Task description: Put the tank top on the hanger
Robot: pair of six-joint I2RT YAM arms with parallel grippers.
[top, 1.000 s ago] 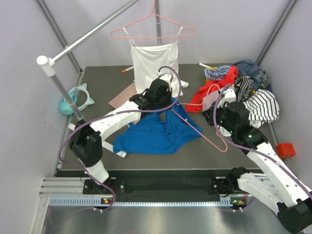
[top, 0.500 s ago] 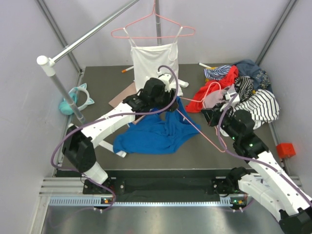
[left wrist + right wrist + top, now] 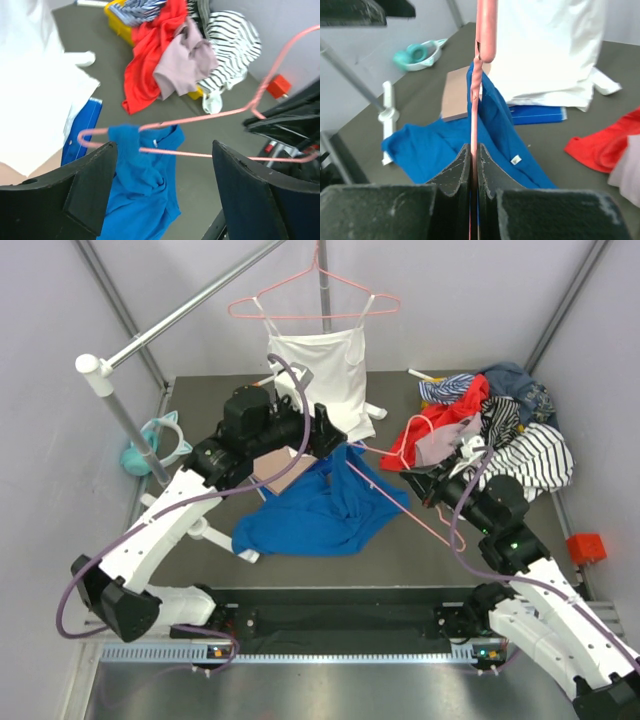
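Note:
The royal-blue tank top [image 3: 310, 515] lies crumpled on the dark table, and one strap [image 3: 122, 137] is draped over the far end of the pink wire hanger [image 3: 177, 152]. My right gripper [image 3: 474, 147] is shut on the hanger's wire [image 3: 474, 120] near its neck and holds it well above the table at the right [image 3: 420, 480]. My left gripper [image 3: 164, 150] hangs open above the strap with nothing between its fingers. From above, it [image 3: 328, 440] sits just left of the hanger's tip.
A white camisole [image 3: 320, 370] hangs on a second pink hanger from the rail at the back. A pile of clothes [image 3: 490, 420] fills the right rear. A brown flat panel [image 3: 275, 465], a teal cat-ear object [image 3: 160, 440] and a red block [image 3: 587, 547] are also here.
My left gripper opened, let go of the tank top's strap and drew back to the left. The strap stayed on the hanger's end. The right gripper shifted the hanger slightly left.

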